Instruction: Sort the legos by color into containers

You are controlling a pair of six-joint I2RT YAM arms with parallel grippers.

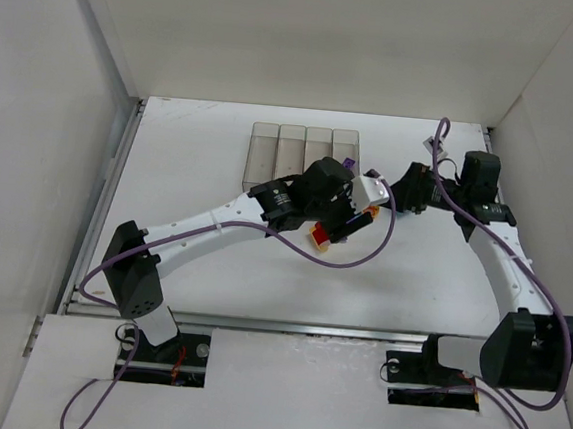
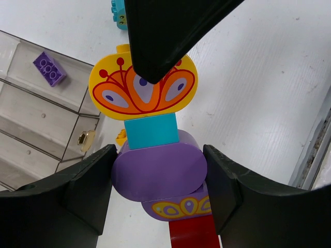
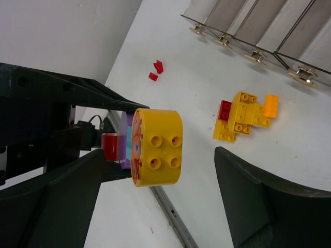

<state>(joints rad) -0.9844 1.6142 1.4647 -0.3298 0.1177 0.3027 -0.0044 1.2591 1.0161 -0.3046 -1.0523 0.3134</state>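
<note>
My left gripper (image 2: 158,181) is shut on a clump of legos (image 2: 155,170), with its jaws on either side of a rounded purple brick. A teal brick (image 2: 151,130) and a printed yellow rounded brick (image 2: 143,90) stick out beyond the purple one, and a red piece (image 2: 192,233) lies at the bottom of the view. My right gripper (image 3: 160,155) stands open around the yellow brick (image 3: 158,147), with gaps on both sides. The containers (image 1: 302,156) stand at the back. One of them holds a purple brick (image 2: 50,68).
A loose yellow clump with a red and an orange brick (image 3: 243,116) lies on the table near the containers. Two small red pieces (image 3: 156,70) lie further off. A teal brick (image 2: 118,11) sits on the table. The table's metal rail (image 3: 173,219) runs close by.
</note>
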